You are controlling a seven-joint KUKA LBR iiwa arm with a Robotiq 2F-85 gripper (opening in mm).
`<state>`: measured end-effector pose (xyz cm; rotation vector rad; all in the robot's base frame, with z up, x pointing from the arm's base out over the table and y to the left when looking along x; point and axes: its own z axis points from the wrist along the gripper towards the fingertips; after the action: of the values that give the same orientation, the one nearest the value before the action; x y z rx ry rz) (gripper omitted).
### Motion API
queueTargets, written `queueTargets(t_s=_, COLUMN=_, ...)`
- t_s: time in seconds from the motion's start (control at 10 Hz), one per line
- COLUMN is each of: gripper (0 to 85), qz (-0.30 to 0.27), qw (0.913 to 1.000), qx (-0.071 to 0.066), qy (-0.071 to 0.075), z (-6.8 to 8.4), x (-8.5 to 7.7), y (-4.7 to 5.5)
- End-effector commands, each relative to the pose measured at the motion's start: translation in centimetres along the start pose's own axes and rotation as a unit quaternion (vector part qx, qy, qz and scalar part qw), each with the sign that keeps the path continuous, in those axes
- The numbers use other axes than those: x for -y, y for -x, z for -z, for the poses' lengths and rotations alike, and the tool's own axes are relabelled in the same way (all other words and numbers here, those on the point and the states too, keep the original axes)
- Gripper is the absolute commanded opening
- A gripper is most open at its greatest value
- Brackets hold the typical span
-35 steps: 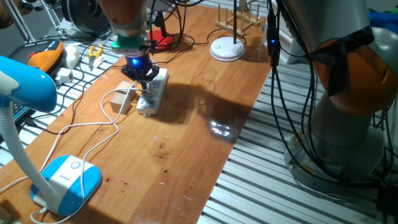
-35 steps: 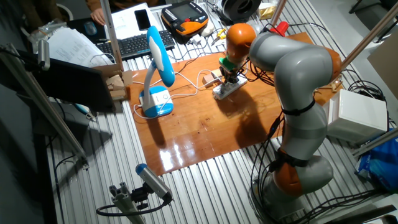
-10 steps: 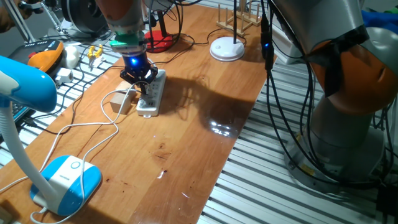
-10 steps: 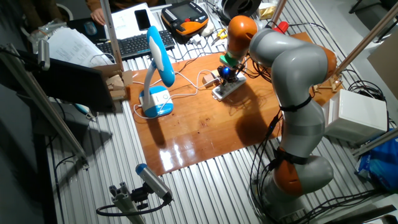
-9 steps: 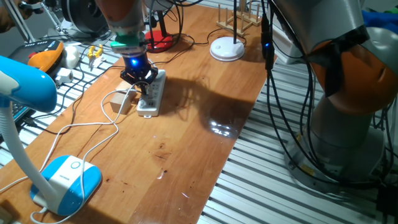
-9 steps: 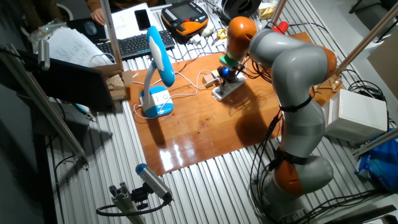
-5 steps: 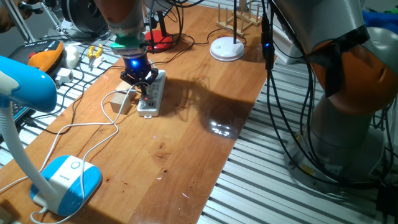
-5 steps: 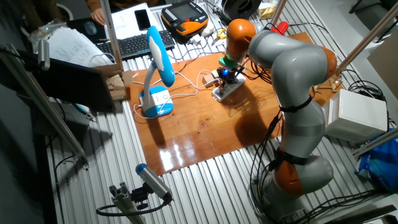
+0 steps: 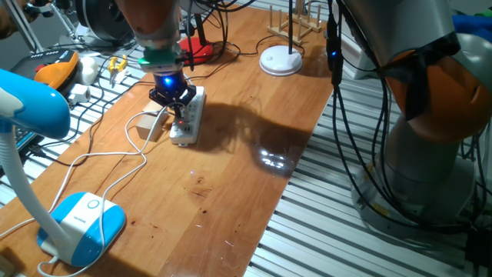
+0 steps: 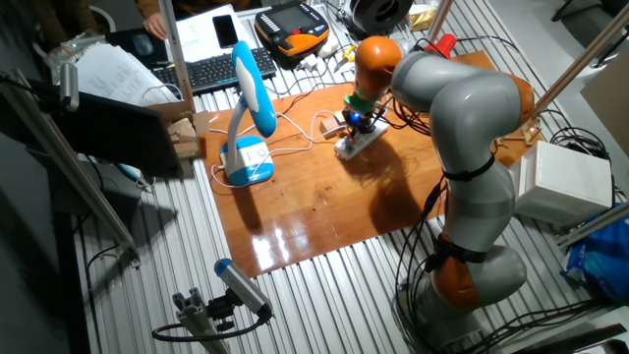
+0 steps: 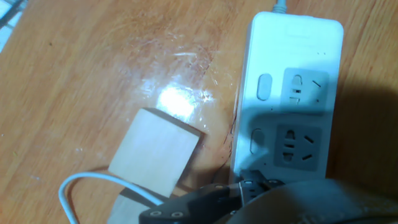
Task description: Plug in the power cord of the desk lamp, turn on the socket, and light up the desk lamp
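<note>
The socket [image 9: 188,121] is a white power strip lying on the wooden table; it also shows in the other fixed view [image 10: 357,144] and in the hand view [image 11: 292,93]. My gripper [image 9: 171,100] sits low over its near end [image 10: 355,122]. In the hand view my gripper [image 11: 245,186] and a blurred grey mass hide that end of the strip. The power cord [image 9: 115,160] runs from the desk lamp's blue-white base [image 9: 81,223] to the strip and passes under my dark fingers [image 11: 199,204]. The plug is hidden. The lamp head [image 9: 31,100] is not lit.
A tan wooden block [image 9: 146,125] lies just left of the strip and shows in the hand view [image 11: 155,155]. A red round-based lamp [image 9: 196,52] and a white disc-based lamp [image 9: 280,60] stand at the back. Tools and a keyboard [image 10: 211,69] lie off the table's edge.
The gripper has stayed over the strip's near end, shifting only slightly and settling a little lower. The strip, cord and lamp have not visibly moved.
</note>
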<state>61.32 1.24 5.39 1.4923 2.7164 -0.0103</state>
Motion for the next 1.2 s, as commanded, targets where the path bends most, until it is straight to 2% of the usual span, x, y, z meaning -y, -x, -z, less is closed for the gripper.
queueTargets(t_s=0.0, gripper=0.0, qz=0.0, qw=1.0, qx=-0.001, qy=0.0, z=-0.1, x=0.0, y=-0.2)
queueTargets(t_s=0.2, gripper=0.0, qz=-0.001, qw=1.0, qx=-0.002, qy=0.0, z=-0.3, x=0.1, y=-0.5)
queueTargets(t_s=0.3, gripper=0.0, qz=-0.001, qw=1.0, qx=0.005, qy=0.0, z=-0.4, x=0.1, y=-0.7)
queueTargets(t_s=0.8, gripper=0.0, qz=-0.004, qw=0.9999, qx=0.014, qy=0.003, z=-1.1, x=0.0, y=-0.5)
queueTargets(t_s=1.1, gripper=0.0, qz=-0.005, qw=0.9999, qx=0.011, qy=0.005, z=-0.8, x=0.0, y=-0.6)
